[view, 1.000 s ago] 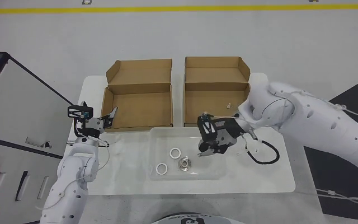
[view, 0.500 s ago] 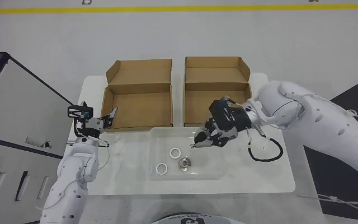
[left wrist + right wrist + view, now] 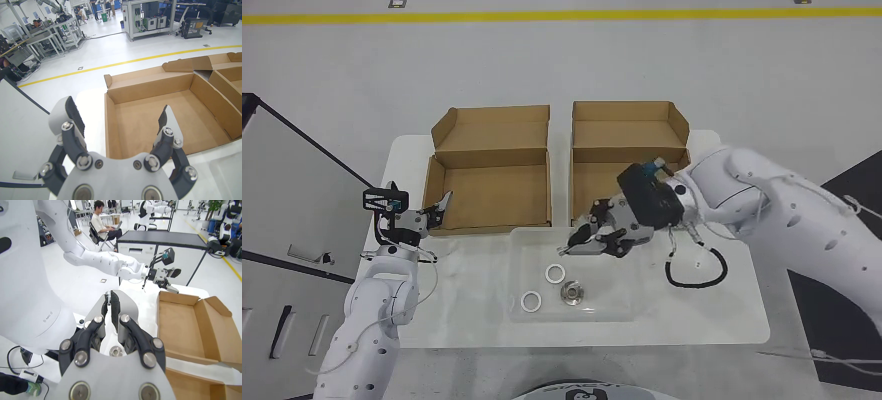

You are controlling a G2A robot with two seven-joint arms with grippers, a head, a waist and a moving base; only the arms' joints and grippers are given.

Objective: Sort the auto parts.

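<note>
My right gripper [image 3: 578, 244] hangs over the far edge of the clear tray [image 3: 622, 308], shut on a small threaded metal part [image 3: 108, 297] held at its fingertips [image 3: 115, 300]. In the tray lie two white rings [image 3: 555, 272] [image 3: 532, 301] and a flanged metal part [image 3: 571, 292], which also appears as the flanged part [image 3: 115, 351] below my right gripper [image 3: 108, 298]. My left gripper [image 3: 437, 208] stands open and empty at the left box's near left corner; in the left wrist view the gripper [image 3: 119, 111] faces the empty left box [image 3: 160, 117].
Two open cardboard boxes stand side by side behind the tray: the left box [image 3: 489, 190] and the right box [image 3: 627, 185], which holds a small pale part [image 3: 650, 186]. A black cable [image 3: 692, 272] loops over the table to the right of the tray.
My right gripper has lifted out of the tray and moved left toward the boxes, still shut on the small part. The left arm has stayed still.
</note>
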